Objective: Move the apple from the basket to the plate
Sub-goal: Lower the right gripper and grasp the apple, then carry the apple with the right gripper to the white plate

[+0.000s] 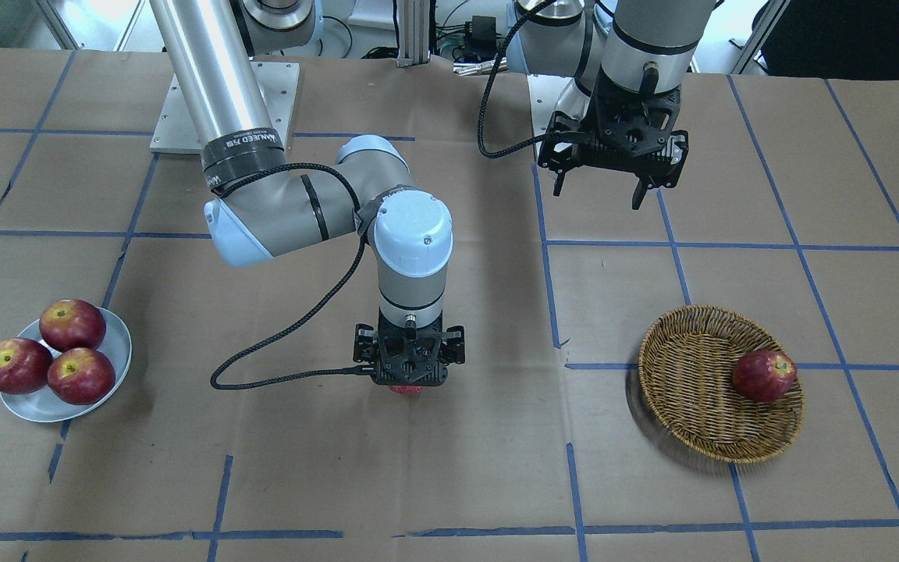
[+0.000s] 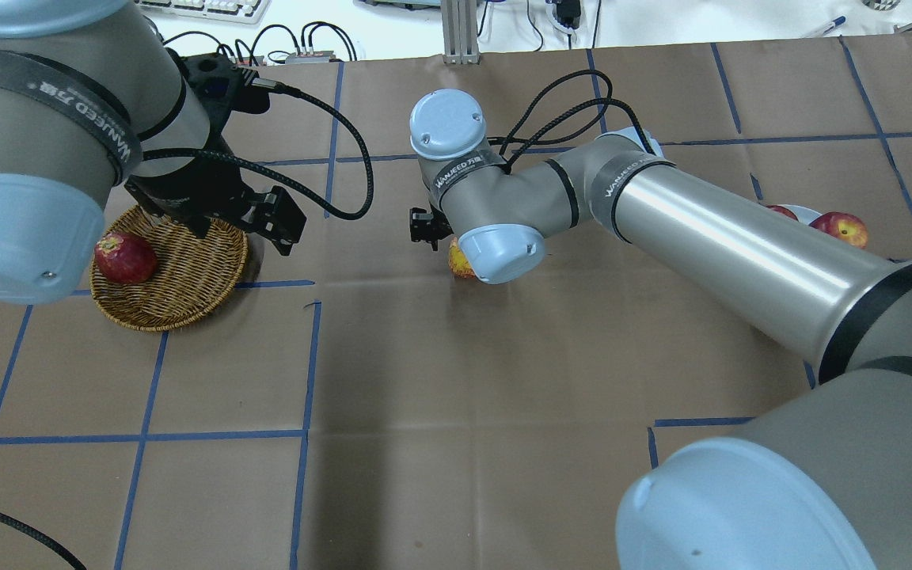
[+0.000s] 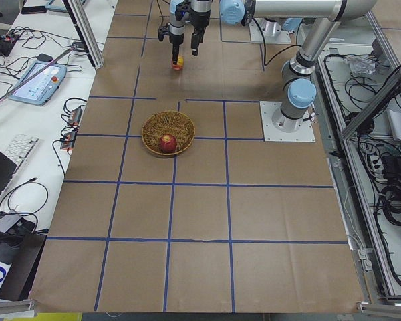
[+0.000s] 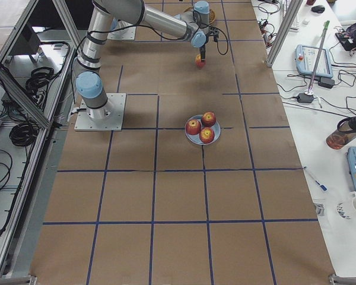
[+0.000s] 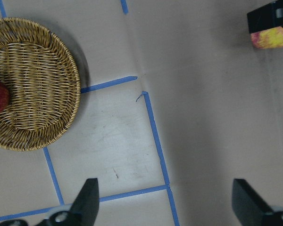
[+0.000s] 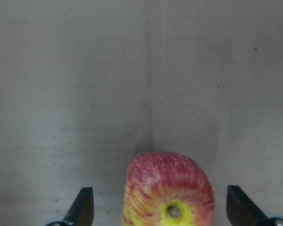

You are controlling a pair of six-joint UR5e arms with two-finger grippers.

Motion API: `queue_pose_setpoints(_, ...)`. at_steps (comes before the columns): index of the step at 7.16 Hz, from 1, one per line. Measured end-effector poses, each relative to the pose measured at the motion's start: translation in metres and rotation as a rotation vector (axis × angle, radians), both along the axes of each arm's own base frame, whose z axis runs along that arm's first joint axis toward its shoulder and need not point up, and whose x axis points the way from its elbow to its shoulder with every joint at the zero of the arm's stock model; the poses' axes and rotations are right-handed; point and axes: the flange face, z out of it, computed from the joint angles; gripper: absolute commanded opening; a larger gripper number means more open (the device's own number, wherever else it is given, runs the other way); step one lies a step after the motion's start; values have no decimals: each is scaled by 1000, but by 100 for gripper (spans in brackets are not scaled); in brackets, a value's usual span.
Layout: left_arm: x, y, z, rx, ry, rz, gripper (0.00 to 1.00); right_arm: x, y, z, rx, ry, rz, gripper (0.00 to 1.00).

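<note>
The pinkish-red streaky apple (image 6: 167,193) with its yellow stem patch sits on the brown paper at mid-table (image 2: 460,260), outside the basket and the plate. My right gripper (image 6: 160,207) stands straight over it (image 1: 409,367), open, with one finger on each side and a gap to the apple on both. The wicker basket (image 1: 691,437) holds one darker red apple (image 1: 764,375). My left gripper (image 1: 598,193) hangs open and empty above the table beside the basket (image 2: 179,317). The grey-blue plate (image 1: 118,343) holds three dark red apples.
The plate's apples (image 1: 72,324) fill most of it; one (image 1: 15,365) overhangs its rim. The right arm's forearm (image 2: 725,253) stretches across the table from plate side to centre. Blue tape lines grid the brown paper.
</note>
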Motion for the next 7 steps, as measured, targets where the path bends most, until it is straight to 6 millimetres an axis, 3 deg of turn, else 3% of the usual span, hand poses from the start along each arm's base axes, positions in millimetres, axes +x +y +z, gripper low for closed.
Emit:
queue_pose_setpoints(1,0,0,0,-1,0,0,99,0,0,-7,9,5,1,95)
queue_pose_setpoints(3,0,0,1,-2,0,0,99,-4,2,-20,31,13,0,57)
queue_pose_setpoints(5,0,0,0,0,0,1,99,-7,3,-20,33,16,0,52)
queue_pose_setpoints(7,-1,0,-1,2,0,-2,99,-13,-2,6,-2,3,-7,53)
